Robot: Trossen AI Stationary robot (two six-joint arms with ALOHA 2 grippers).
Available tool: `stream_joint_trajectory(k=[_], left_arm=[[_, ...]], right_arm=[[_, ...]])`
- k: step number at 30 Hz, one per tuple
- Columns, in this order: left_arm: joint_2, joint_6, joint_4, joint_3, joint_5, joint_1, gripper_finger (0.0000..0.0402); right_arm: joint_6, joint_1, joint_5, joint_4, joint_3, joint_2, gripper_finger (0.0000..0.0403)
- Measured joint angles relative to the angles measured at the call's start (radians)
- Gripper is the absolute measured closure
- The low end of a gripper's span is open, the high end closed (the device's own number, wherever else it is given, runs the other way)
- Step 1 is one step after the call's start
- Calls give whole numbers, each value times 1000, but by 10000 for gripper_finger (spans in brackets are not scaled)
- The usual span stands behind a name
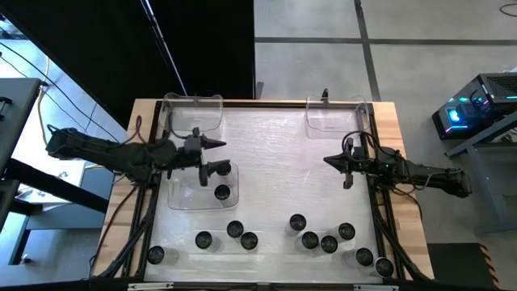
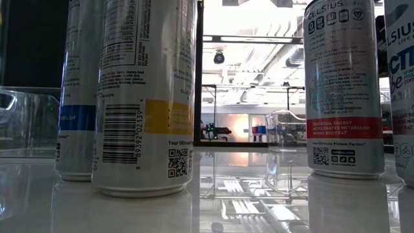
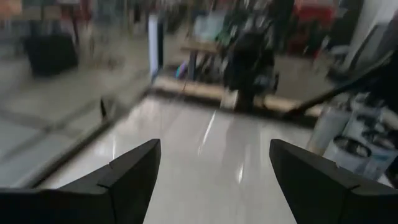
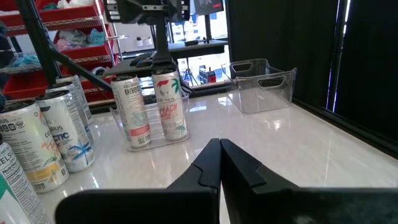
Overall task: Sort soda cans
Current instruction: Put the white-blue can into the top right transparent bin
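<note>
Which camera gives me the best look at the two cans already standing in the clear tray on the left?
The right wrist view: the two cans in the tray stand side by side, labels readable. The high view shows only their dark tops, with the open left pincer just beside one. In the low and left wrist views I cannot pick them out.

silvery soda cans (image 1: 309,239), white table (image 1: 275,162)

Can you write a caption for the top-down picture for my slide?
Two cans sit in a clear tray under the left gripper; more wait in front.
</note>
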Motion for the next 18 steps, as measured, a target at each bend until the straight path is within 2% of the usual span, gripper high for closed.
stream_joint_trajectory(k=[4, 7, 10, 14, 18], left_arm=[[0, 55, 267, -139, 6, -1, 108], [0, 82, 391, -211, 17, -1, 108], [-1, 80, 434, -246, 27, -1, 108], [-4, 76, 420, -260, 51, -1, 108], [-4, 97, 431, -260, 52, -1, 108]], right_arm=[[0, 0, 0, 0, 0, 0, 403], [0, 0, 0, 0, 0, 0, 403], [-1, 0, 0, 0, 0, 0, 403], [-97, 0, 5, 11, 0, 0, 403], [138, 0, -3, 48, 0, -1, 403]])
